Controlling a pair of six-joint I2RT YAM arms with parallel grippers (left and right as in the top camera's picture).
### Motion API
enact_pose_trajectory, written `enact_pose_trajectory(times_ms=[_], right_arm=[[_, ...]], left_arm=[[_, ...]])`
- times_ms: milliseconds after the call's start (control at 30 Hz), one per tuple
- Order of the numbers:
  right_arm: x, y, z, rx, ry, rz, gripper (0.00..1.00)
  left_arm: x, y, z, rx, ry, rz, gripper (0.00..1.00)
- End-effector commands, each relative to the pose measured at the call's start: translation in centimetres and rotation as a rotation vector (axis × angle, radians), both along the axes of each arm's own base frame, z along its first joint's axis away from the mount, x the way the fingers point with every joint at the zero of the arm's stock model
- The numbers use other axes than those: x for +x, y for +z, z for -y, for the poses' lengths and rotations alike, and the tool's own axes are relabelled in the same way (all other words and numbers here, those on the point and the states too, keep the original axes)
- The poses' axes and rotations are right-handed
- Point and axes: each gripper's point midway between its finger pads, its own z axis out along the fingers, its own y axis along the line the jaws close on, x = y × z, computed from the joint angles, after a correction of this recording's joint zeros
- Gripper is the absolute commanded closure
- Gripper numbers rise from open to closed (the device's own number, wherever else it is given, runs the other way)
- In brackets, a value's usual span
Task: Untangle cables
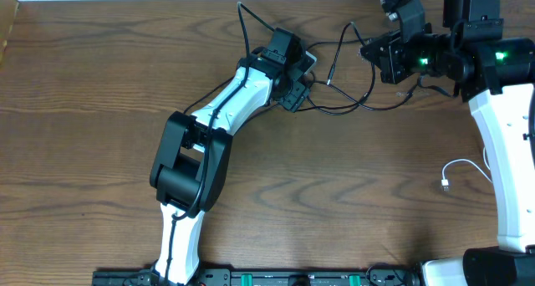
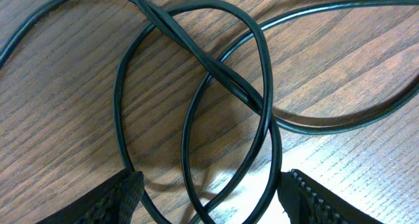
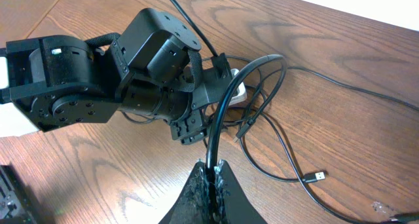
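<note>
Soft, even light from overhead keeps all three views bright and sharp, with thin faint shadows beside the black cables, a pale sheen on the wooden surface in the left wrist view, and the left hand's pads slightly blurred at its bottom edge.

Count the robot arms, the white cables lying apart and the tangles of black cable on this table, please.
Robot arms: 2 (left arm, right arm)
White cable lying apart: 1
Black cable tangle: 1; its separate strands cannot be counted
Total: 4
</note>
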Motion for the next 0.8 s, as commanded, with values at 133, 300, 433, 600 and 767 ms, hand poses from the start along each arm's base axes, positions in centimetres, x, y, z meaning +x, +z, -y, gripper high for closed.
enact_pose_trajectory(times_ms=[133,300,433,600,767], right_arm=[[-0.1,1.4,-0.2,0.012,0.01,0.034,0.99],[-0.2,1.3,-0.2,0.012,0.01,0.033,0.99],[-0.2,1.3,-0.2,0.012,0.01,0.033,0.99],[-0.1,1.4,-0.2,0.012,0.009,0.038,0.99],[-0.1,1.4,-0.2,0.011,0.009,0.039,0.99]], left_arm=[[-0.5,-0.7,0.3,-0.019,-0.025,-0.03,0.2],[-1.2,-2.6,0.0,0.004,-0.023,-0.079,0.18],[-1.6,-3.9,-0.1,0.012,-0.025,-0.108,0.23],[-1.5,-3.9,-0.1,0.012,-0.024,-0.104,0.93],[-1.2,-3.5,-0.5,0.03,-0.015,-0.088,0.92]])
